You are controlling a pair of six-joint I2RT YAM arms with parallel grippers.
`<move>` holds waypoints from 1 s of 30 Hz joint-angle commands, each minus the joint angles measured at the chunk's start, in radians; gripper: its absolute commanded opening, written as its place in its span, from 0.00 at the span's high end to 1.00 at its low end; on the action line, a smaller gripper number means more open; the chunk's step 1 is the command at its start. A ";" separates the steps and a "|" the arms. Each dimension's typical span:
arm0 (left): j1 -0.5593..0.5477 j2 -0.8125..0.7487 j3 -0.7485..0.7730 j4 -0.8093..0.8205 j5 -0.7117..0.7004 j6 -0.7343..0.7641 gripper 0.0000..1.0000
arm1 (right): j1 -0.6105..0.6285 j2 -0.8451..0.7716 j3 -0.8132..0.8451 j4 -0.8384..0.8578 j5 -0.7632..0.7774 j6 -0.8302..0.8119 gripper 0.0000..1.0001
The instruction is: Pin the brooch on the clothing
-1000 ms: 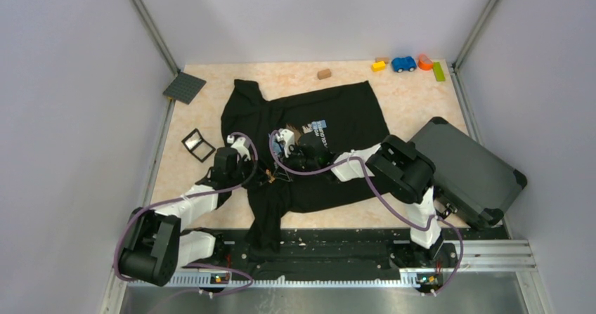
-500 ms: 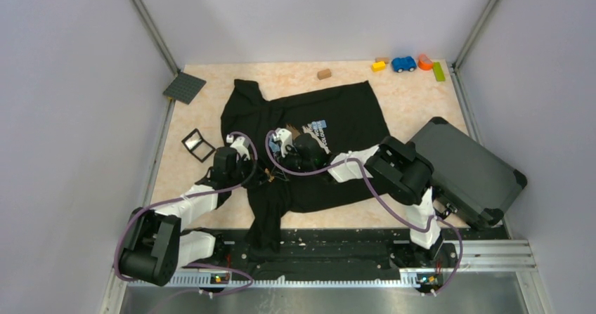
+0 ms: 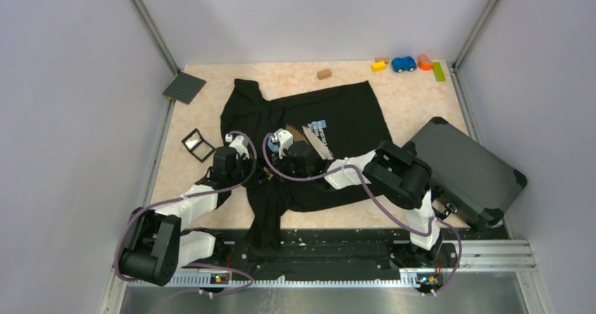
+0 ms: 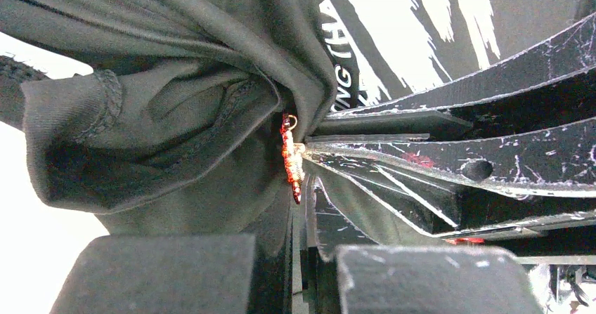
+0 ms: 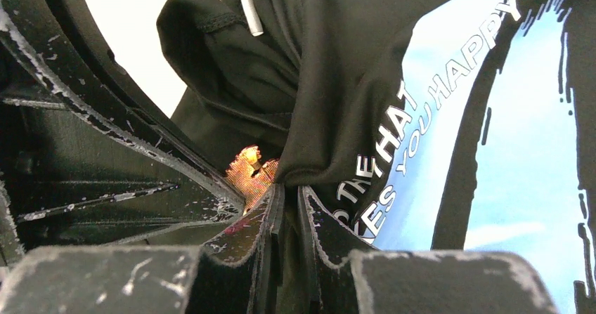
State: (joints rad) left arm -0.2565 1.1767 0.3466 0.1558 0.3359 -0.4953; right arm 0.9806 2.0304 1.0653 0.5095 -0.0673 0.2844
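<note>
**Top external:** the black T-shirt lies spread in the middle of the table. The left gripper and right gripper meet tip to tip at its 8 o'clock side. A dark grey hard case sits at the shirt's 4 o'clock.

**Left wrist:** the brooch, orange-red and seen edge-on, is clenched at the left gripper's tips against bunched fabric. The right gripper's fingers come in from 3 o'clock.

**Right wrist:** the right gripper is closed, pinching a fold of the shirt. The brooch glints just at 10 o'clock of its tips.
</note>
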 commanded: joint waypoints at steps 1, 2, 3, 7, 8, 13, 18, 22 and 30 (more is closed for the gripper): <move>-0.010 -0.011 -0.003 0.057 0.084 -0.011 1.00 | 0.004 -0.030 0.003 0.013 0.157 0.005 0.87; -0.010 -0.013 -0.003 0.056 0.086 -0.012 1.00 | 0.007 -0.029 0.005 0.009 0.169 0.006 0.87; -0.010 -0.013 -0.003 0.055 0.085 -0.012 1.00 | 0.007 -0.030 0.006 0.008 0.190 0.009 0.87; -0.010 -0.026 -0.003 0.025 0.046 -0.031 1.00 | 0.009 -0.060 -0.023 0.013 0.244 0.022 0.89; -0.010 -0.031 -0.003 0.012 0.030 -0.039 1.00 | 0.009 -0.076 -0.037 0.017 0.260 0.025 0.89; -0.010 -0.067 -0.017 -0.016 -0.026 -0.069 1.00 | 0.008 -0.143 -0.071 0.002 0.310 0.028 0.88; -0.010 -0.088 -0.036 0.007 0.017 -0.055 1.00 | 0.008 -0.198 -0.114 0.037 0.238 -0.008 0.84; -0.010 -0.108 -0.035 0.001 0.063 -0.035 1.00 | 0.008 -0.259 -0.169 0.068 0.162 -0.034 0.73; -0.009 -0.198 -0.019 -0.094 0.036 -0.007 0.79 | 0.008 -0.414 -0.241 0.008 0.181 -0.085 0.57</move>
State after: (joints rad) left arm -0.2634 1.0241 0.3157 0.1123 0.3763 -0.5301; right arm 0.9916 1.7195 0.8360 0.5175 0.1066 0.2417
